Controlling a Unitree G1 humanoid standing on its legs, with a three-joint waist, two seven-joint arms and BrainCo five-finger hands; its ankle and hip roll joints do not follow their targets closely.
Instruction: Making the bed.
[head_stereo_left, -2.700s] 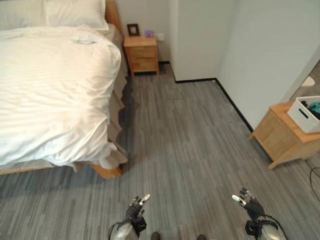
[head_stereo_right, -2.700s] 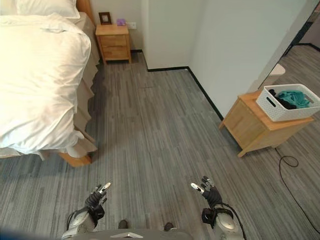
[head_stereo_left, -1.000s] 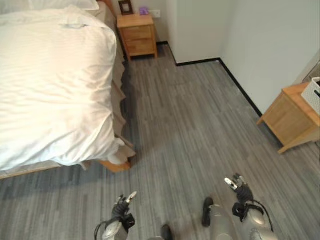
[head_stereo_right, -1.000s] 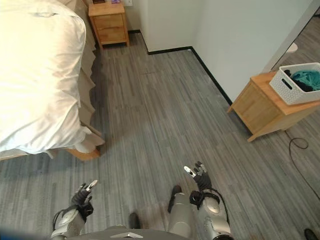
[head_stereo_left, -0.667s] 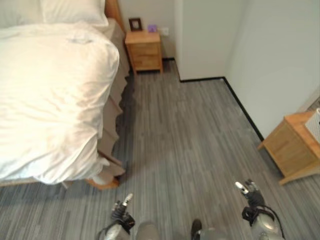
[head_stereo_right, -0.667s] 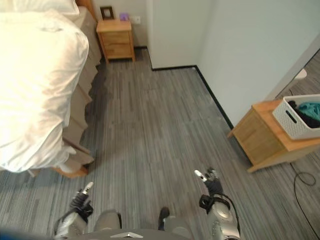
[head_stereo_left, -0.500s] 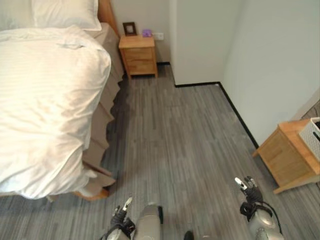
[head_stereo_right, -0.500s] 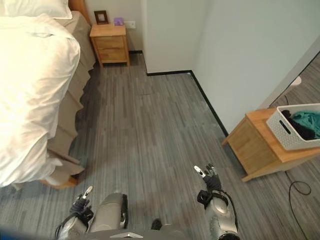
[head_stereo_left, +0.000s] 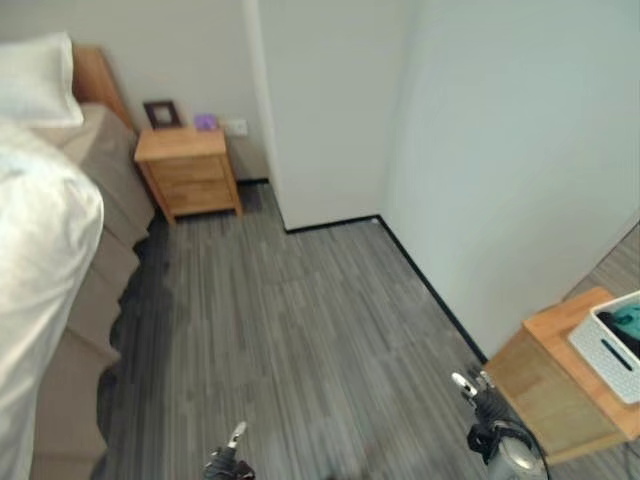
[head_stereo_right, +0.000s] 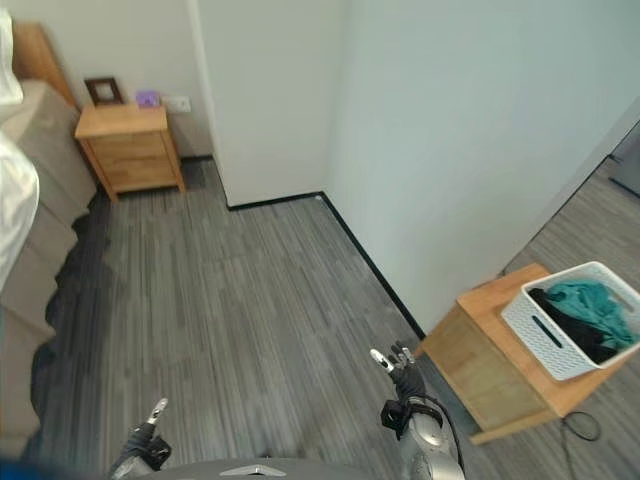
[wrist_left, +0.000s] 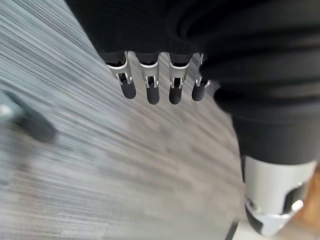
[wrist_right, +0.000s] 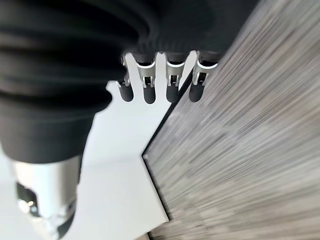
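We see the bed (head_stereo_left: 45, 300) at the far left edge, white duvet (head_stereo_left: 35, 260) draped over its side, a pillow (head_stereo_left: 35, 80) at the head by the wooden headboard (head_stereo_left: 95, 80). The left robot hand (head_stereo_left: 230, 455) hangs low over the grey plank floor (head_stereo_left: 270, 330), well apart from the bed, fingers straight, holding nothing. The right robot hand (head_stereo_right: 397, 372) hangs low too, near a wooden cabinet (head_stereo_right: 480, 370), fingers relaxed and spread, empty. A white basket (head_stereo_right: 570, 320) with teal cloth (head_stereo_right: 590, 305) and dark cloth sits on that cabinet. A wooden nightstand (head_stereo_left: 187, 175) stands beside the bed against the wall, with a small picture frame (head_stereo_left: 160, 113) and a purple object (head_stereo_left: 205, 121) on top.
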